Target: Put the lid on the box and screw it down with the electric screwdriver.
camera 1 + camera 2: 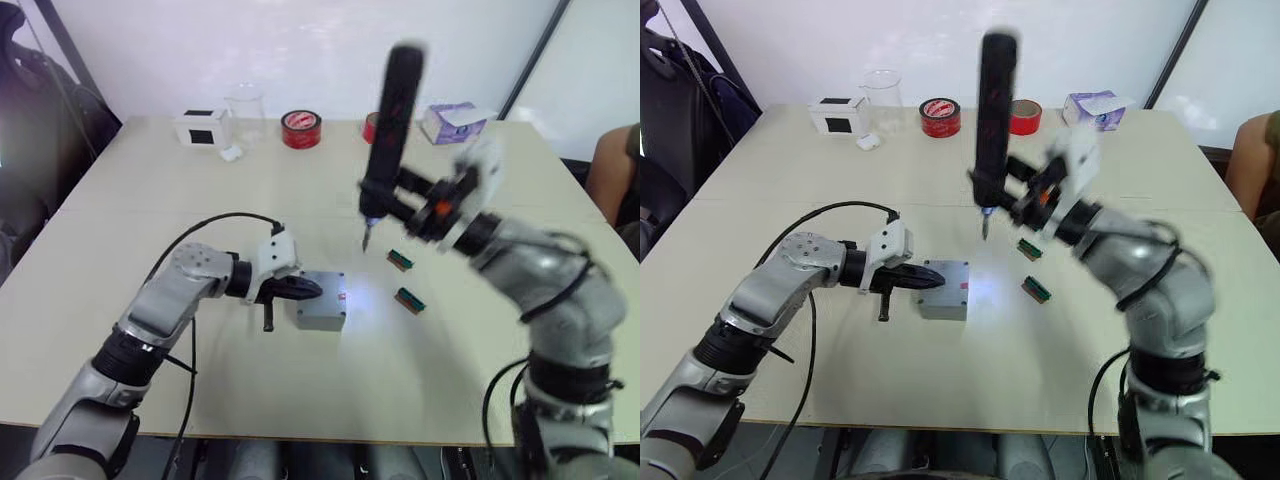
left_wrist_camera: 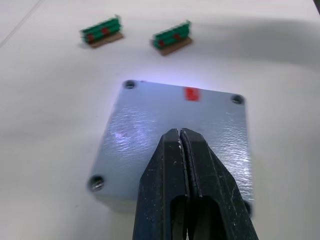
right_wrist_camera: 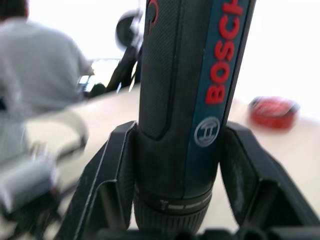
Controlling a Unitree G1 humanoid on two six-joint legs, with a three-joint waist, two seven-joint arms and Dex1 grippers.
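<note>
- lid (image 2: pixel 175 135) already sits on box (image 1: pixel 320 318), left gripper (image 2: pixel 181 145) clenched, hovering over it
- right gripper (image 3: pixel 175 165) grasps electric screwdriver (image 1: pixel 390 120), bit above table; screwing seems done

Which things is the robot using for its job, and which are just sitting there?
Using:
lid on the box
electric screwdriver, held by the right gripper
left gripper, above the lid

Just sitting:
two green pieces
red tape rolls
white box
beaker
tissue box
</note>
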